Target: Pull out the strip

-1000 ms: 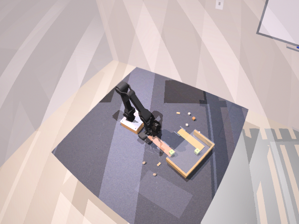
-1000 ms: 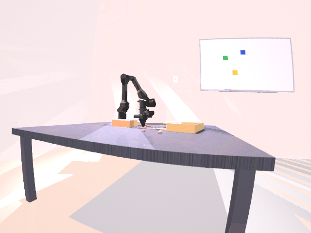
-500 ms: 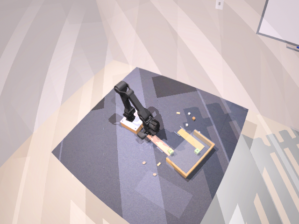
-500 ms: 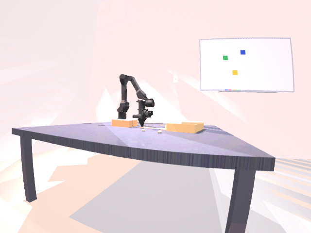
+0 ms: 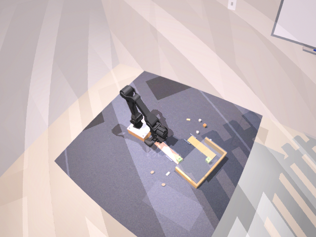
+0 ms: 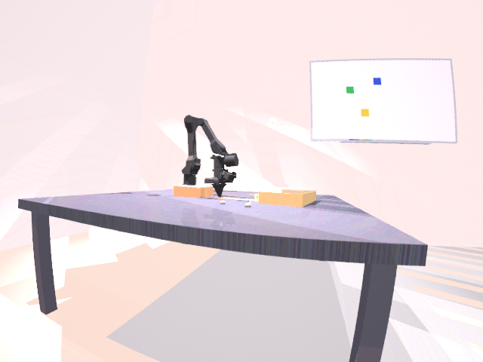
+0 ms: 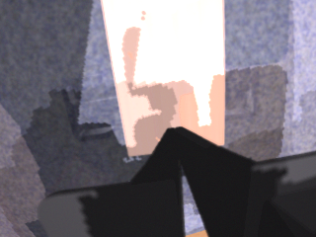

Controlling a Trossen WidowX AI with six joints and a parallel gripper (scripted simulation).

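Your claw is fully closed with nothing between its fingers, its tip pressed down on the near end of the pink strip.

From the top, your claw (image 5: 151, 141) sits on the pink strip (image 5: 170, 151), which runs toward the wooden tray (image 5: 221, 157); a green cube (image 5: 179, 159) rests on the strip's far end at the tray's open mouth, a second green cube (image 5: 208, 159) lies on the yellow strip (image 5: 201, 147) inside the tray. From the side, the claw (image 6: 219, 193) points straight down, just beside your own base. At the wrist, the closed fingers meet over the strip's (image 7: 163, 74) end.
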